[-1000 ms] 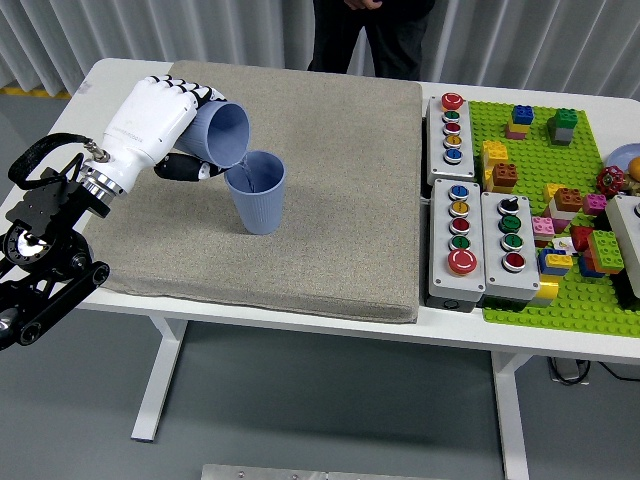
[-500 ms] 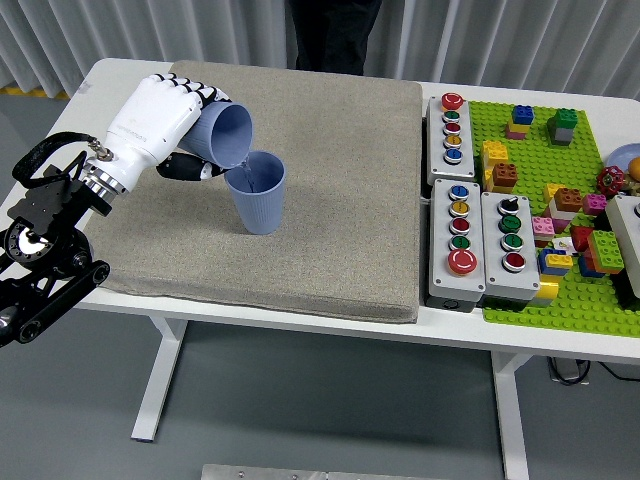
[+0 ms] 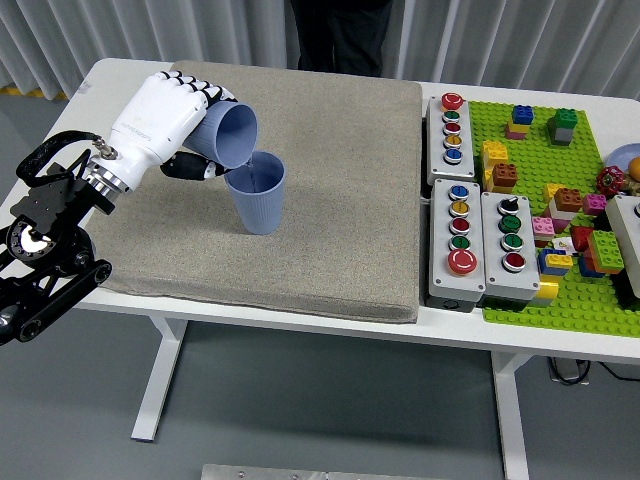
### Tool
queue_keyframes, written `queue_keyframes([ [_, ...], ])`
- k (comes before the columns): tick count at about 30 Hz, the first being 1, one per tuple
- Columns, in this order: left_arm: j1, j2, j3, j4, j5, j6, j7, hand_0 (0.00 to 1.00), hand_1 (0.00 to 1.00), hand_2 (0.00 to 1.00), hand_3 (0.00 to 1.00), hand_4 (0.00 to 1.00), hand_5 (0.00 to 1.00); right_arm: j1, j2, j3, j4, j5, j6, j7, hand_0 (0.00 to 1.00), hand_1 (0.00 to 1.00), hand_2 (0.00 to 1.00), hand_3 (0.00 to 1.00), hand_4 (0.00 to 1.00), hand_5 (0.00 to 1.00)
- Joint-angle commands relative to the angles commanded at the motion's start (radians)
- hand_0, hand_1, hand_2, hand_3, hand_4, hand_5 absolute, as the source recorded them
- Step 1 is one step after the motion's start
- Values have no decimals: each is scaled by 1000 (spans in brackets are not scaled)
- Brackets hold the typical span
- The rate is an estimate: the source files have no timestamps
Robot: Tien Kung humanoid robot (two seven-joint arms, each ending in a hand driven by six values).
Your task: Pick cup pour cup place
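The left hand (image 3: 165,120), white-shelled on a black arm coming in from the left edge, is wrapped around a blue cup (image 3: 226,135), its fingers closed on the cup's body. The cup is held tipped on its side, open mouth facing right and down. Directly under that mouth, just to the right of and below the hand, a second blue cup (image 3: 256,195) stands upright on the grey mat (image 3: 330,200); the tilted cup's lower rim sits at or just over the standing cup's near rim, and whether they touch cannot be told. The dark fingertips (image 3: 195,168) show beneath the held cup, beside the upright one.

The mat covers most of the white table (image 3: 120,75) and extends well to the right of the hand. Far to the hand's right, past the mat's edge, are grey button boxes (image 3: 452,128) with coloured buttons, and beyond them a green baseplate (image 3: 560,200) scattered with toy bricks. A person in dark clothing (image 3: 335,35) stands at the far side of the table, up and to the right of the hand; their hands are out of the picture
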Motion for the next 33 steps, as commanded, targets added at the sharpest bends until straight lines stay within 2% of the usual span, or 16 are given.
queue_keyframes([
  [25,-17,14,15,4,18,5,5,497,474,497,515,805,194,-1,-1,-3,0,4,0,1,723,690,737,704,321,287],
  [33,-30,33,45,-5,27,9,10,497,474,498,515,805,195,-6,0,-4,0,0,-1,-1,723,690,737,704,320,288],
])
